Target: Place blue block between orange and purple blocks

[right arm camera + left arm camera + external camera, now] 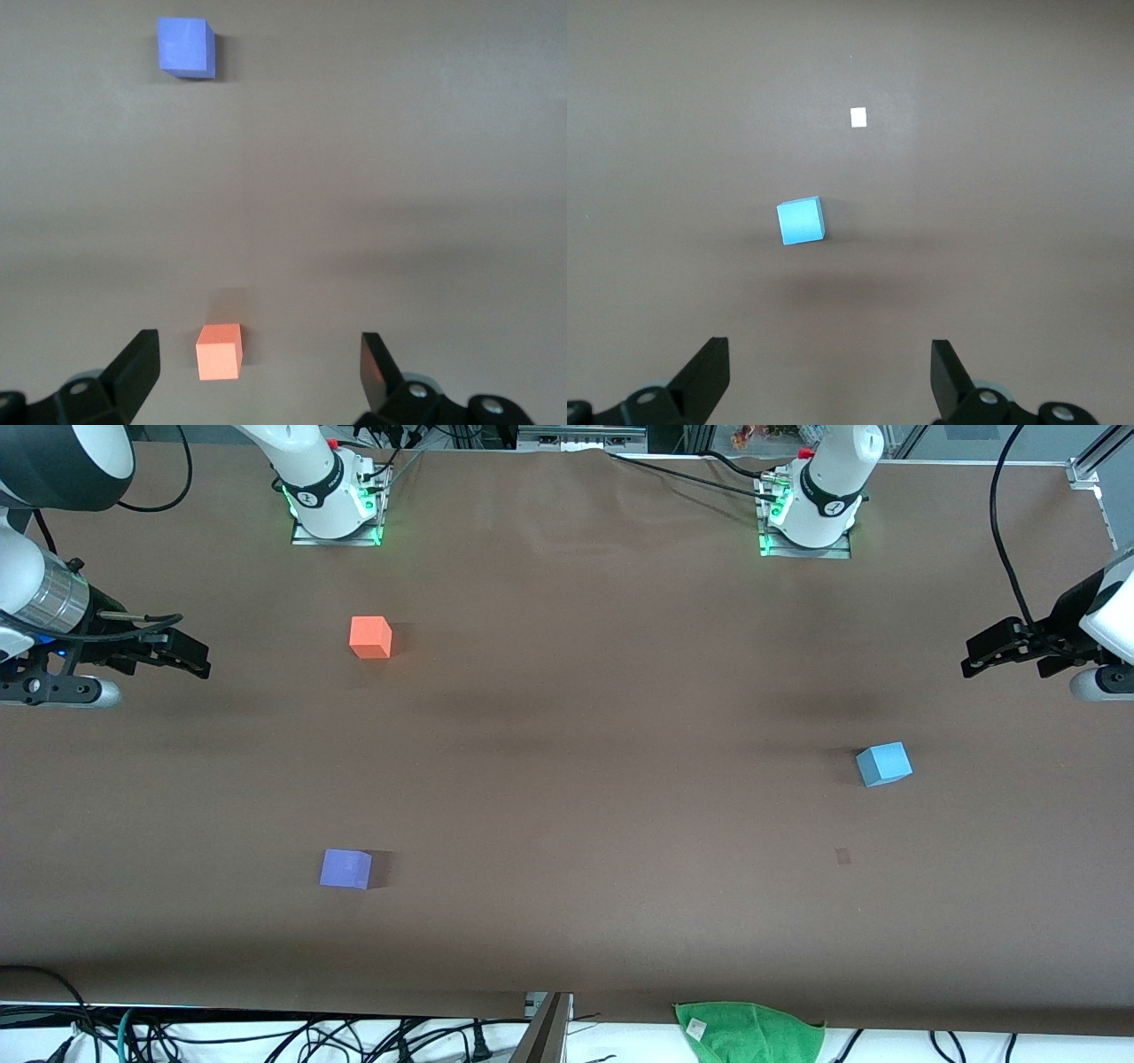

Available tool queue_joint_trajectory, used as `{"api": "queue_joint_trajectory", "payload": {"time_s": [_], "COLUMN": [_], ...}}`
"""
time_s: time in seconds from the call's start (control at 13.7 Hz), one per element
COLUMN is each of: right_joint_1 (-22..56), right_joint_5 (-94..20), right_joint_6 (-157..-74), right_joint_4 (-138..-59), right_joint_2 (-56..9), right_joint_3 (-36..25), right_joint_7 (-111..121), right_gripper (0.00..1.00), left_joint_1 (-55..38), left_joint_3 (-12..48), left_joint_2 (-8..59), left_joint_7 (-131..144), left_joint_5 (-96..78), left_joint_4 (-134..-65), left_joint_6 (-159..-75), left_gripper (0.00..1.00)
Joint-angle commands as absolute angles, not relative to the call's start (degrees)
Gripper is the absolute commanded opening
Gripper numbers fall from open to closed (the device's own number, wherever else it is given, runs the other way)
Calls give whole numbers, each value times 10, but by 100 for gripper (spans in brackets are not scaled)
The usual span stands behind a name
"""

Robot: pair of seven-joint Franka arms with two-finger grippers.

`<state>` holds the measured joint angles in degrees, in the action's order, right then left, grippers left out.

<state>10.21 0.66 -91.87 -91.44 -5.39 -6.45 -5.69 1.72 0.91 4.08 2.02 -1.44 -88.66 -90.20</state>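
Blue block (884, 764), a cube sitting skewed to the table's edges, lies apart from both wide-spread, empty tools.

We're looking at a robotics lab: two white arm bases (330, 496) bolted onto a brown-covered tabletop (567, 779), green status lights glowing, loose cables (266, 1036) tangled along the edge, aluminium framing (1094, 460) at the corner.

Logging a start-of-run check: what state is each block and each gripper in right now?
Light sky-blue matte cube: on the table toward the left arm's end, ungrasped.
Bright orange matte cube: on the table, untouched.
Violet-purple matte cube: on the table, nearer the front camera than the orange one.
Left gripper: open, empty.
Right gripper: open, empty.
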Motion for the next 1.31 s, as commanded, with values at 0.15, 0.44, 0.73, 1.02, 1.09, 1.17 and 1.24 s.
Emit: {"api": "queue_joint_trajectory", "payload": {"time_s": [0.15,0.44,0.73,1.02,1.09,1.17,1.24], "right_joint_1": [105,105,104,104,104,104,104], "right_joint_5": [7,6,4,5,7,8,8], "right_joint_6": [-897,-907,-908,-909,-911,-911,-912], "right_joint_4": [-915,-938,-943,-940,-940,-940,-940], "right_joint_2": [-42,-22,-22,-25,-26,-26,-26], "right_joint_3": [-53,-50,-55,-56,-56,-56,-56], "right_joint_7": [-60,-60,-60,-59,-59,-59,-59], "right_gripper": [100,100,100,100,100,100,100], "left_joint_1": [13,11,16,14,15,19,21], "left_joint_3": [14,15,15,15,15,15,13], "left_joint_2": [53,61,66,67,68,68,69], "left_joint_7": [25,25,25,25,24,24,22], "left_joint_5": [-4,-4,-4,-4,-4,-4,-5], "left_joint_4": [-859,-846,-846,-846,-846,-848,-846], "left_joint_6": [-890,-889,-889,-889,-888,-880,-868], "left_gripper": [100,100,100,100,100,100,100]}}
